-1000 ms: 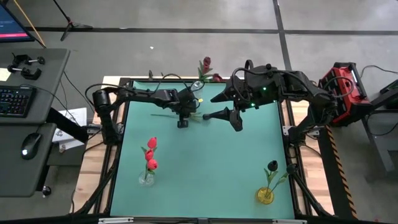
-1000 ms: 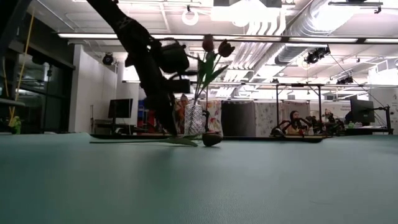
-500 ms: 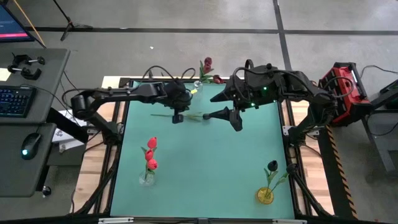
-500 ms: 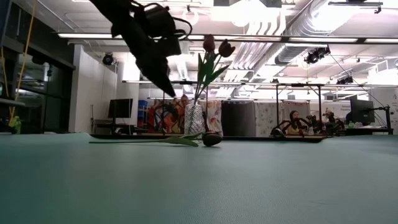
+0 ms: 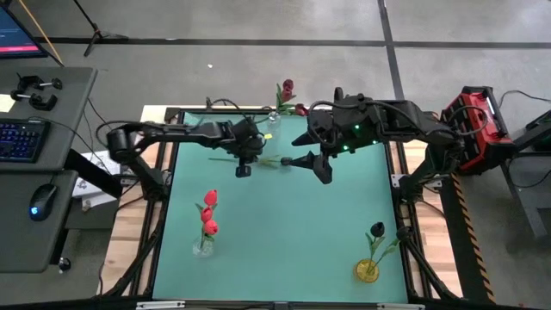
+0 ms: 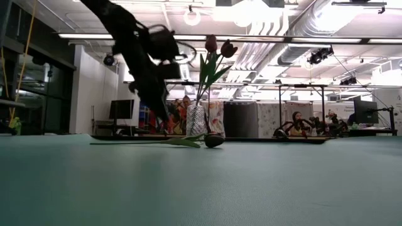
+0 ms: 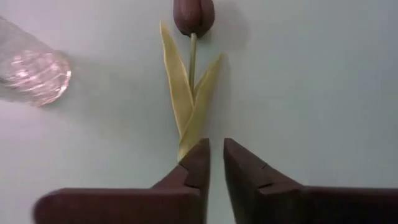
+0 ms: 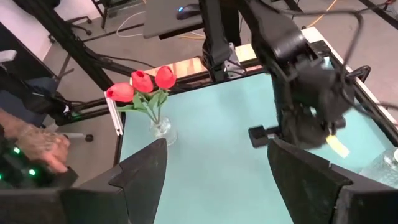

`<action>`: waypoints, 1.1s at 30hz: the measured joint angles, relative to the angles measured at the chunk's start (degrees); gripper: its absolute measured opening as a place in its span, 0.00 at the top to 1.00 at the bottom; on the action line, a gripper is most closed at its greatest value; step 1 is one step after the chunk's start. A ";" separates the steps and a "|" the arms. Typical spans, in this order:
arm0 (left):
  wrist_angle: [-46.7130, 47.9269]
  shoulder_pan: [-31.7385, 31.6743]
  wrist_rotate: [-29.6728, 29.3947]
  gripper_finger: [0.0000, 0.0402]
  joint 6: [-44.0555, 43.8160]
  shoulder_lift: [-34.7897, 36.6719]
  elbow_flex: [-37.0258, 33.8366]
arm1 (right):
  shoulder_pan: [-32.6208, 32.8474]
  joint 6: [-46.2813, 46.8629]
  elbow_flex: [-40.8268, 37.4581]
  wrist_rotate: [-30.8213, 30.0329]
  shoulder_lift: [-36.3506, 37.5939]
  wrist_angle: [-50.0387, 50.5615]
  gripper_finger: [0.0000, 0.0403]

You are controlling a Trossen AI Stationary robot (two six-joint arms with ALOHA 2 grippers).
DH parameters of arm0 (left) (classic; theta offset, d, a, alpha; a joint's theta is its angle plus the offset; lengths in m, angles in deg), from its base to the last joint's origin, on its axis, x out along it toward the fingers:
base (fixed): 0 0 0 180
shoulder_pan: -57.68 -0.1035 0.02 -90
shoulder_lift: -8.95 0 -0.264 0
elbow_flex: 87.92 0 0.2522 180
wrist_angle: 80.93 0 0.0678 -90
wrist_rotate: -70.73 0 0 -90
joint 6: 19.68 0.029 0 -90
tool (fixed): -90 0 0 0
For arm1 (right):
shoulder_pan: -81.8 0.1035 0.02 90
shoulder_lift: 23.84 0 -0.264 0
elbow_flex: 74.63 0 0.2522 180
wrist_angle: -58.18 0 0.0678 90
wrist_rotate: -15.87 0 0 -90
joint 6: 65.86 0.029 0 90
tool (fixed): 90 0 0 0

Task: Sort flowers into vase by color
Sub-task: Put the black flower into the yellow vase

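Observation:
A dark maroon flower (image 5: 258,160) lies flat on the green table, its head (image 7: 193,15) toward the right and its yellow-green leaves (image 7: 189,99) spread along the stem. My left gripper (image 7: 216,155) hovers over the stem just behind the leaves, its fingers a narrow gap apart, touching nothing. In the low view its tip (image 6: 164,118) is above the lying flower (image 6: 182,142). My right gripper (image 5: 320,169) hangs wide open just right of the flower's head. A clear vase (image 5: 274,116) at the far edge holds three maroon flowers (image 6: 217,45).
A clear vase with red flowers (image 5: 207,215) stands near the table's left near corner. A yellow vase (image 5: 368,269) with two black flowers (image 5: 376,229) stands at the right near corner. A person's hand (image 8: 31,146) shows beyond the table. Open green surface lies between the two near vases.
My left gripper lifted off the table beside the lying flower, moved slightly toward the left edge, then came partway back down over the stem. The flower stayed where it lay. My right gripper dipped slightly.

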 joint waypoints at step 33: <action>-1.85 -0.25 0.69 0.99 -7.00 11.11 1.98 | 0.40 3.41 0.13 -2.11 -1.97 14.16 0.34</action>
